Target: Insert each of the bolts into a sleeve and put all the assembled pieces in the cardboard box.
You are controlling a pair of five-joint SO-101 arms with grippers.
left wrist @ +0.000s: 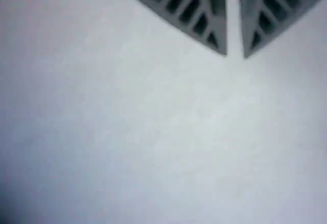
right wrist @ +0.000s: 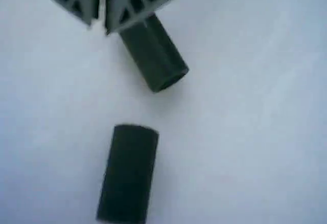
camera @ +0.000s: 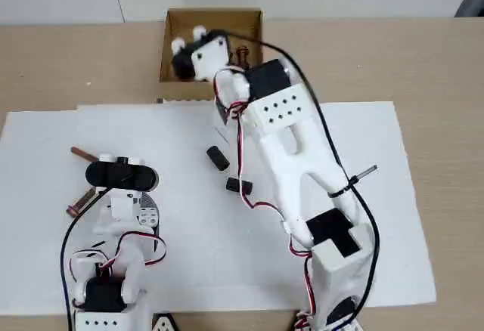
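White paper sheet (camera: 189, 270) on tan table (camera: 60, 66): black plastic tube sleeve (right wrist: 153, 60) lies just beside right gripper (right wrist: 102, 27), jaws pressed together, empty. Second black sleeve (right wrist: 127, 173) near. You risk nudging first one; round sleeve rolls away. Left gripper (left wrist: 234, 55) likewise closed, empty.

- I log a tan wooden table (camera: 439, 59) carrying everything.
- A white paper sheet (camera: 181, 263) lies flat over its middle and near part.
- The cardboard box (camera: 172, 29) sits on bare wood, just past the sheet's far edge.
- Mid-sheet: first black sleeve (camera: 218, 158) and second black sleeve (camera: 239, 186), near each other, not touching.
- Left side of the sheet: far brown bolt (camera: 83, 153) and near brown bolt (camera: 79, 202).
- Right side: no bolt.
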